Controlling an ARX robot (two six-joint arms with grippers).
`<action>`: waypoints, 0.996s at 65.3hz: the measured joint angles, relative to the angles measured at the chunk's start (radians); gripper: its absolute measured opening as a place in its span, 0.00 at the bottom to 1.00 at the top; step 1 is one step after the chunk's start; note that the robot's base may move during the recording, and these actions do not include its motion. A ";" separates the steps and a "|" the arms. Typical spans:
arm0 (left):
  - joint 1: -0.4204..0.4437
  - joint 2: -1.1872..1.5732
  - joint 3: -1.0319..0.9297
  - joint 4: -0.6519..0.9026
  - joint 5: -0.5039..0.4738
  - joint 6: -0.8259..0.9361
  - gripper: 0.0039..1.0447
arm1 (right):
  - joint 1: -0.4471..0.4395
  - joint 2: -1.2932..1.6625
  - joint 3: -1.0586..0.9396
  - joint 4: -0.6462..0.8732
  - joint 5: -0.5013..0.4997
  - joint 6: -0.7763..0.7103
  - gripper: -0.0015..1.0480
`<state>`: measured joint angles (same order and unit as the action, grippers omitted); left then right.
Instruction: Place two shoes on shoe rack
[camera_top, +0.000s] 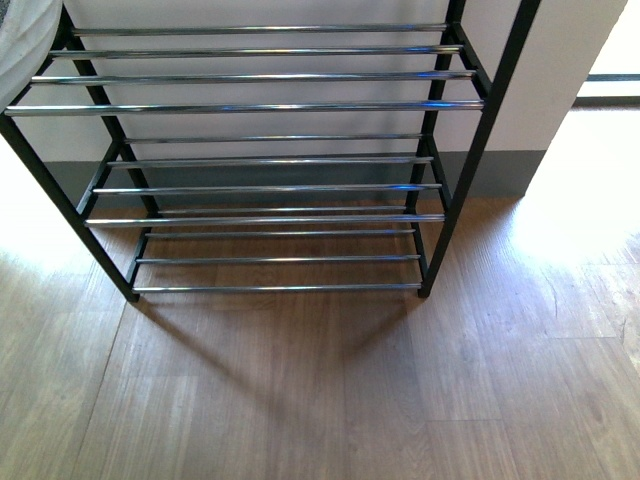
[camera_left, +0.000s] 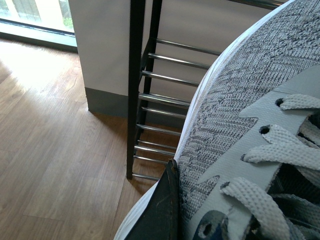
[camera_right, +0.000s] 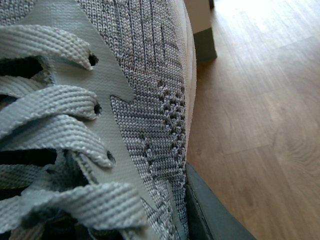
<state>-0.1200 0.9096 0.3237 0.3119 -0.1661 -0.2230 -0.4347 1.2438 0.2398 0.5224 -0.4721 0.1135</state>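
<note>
Wood-plank floor (camera_top: 320, 400), white wall (camera_top: 540, 60) with a grey baseboard (camera_top: 500, 175), and a strong sun patch to the right in the front view. The shoe rack (camera_top: 270, 105) stands against the wall: black frame, silvery rod shelves, three tiers in view. All tiers are bare, no shoe placed yet. No arm is clearly visible in the front view. A white blurry edge (camera_top: 25, 40) sits in the top-left corner; cannot tell what it is.

Left wrist view: a grey knit left shoe (camera_left: 235, 100) fills the near side, laces (camera_left: 280, 145) toward the camera. It is off the floor, with the rack's end frame just beyond it, and it is not over a shelf. One dark finger (camera_left: 162, 210) lies flat against the shoe's side; the other is hidden. The left jaws read as closed on the left shoe.

Right wrist view: the matching right shoe (camera_right: 150, 75), with one dark finger (camera_right: 205, 210) against its sole edge and the floor below. The right jaws likewise read as gripping the right shoe. The rack is not in this view.

Why held so, as a judgement: a side grip leaves the sole free, so each shoe can go sole-down on the rods. One shoe per arm lets the pair land side by side. Stage: both shoes lifted, none placed. Next, bring them over a tier, level them and lower them. Risk: the rods are slim and spaced, so a tilted shoe could rock or dip between them.
</note>
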 joint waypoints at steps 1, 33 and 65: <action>0.000 0.000 0.000 0.000 0.000 0.000 0.01 | 0.000 0.000 0.000 0.000 -0.002 0.000 0.04; 0.002 0.001 -0.003 0.000 -0.009 -0.001 0.01 | 0.004 0.000 -0.001 0.001 -0.008 0.000 0.04; 0.002 0.001 -0.003 0.000 -0.011 -0.002 0.01 | 0.003 0.000 -0.001 0.001 -0.010 0.000 0.04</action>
<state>-0.1177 0.9104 0.3210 0.3115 -0.1768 -0.2249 -0.4320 1.2442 0.2386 0.5232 -0.4820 0.1135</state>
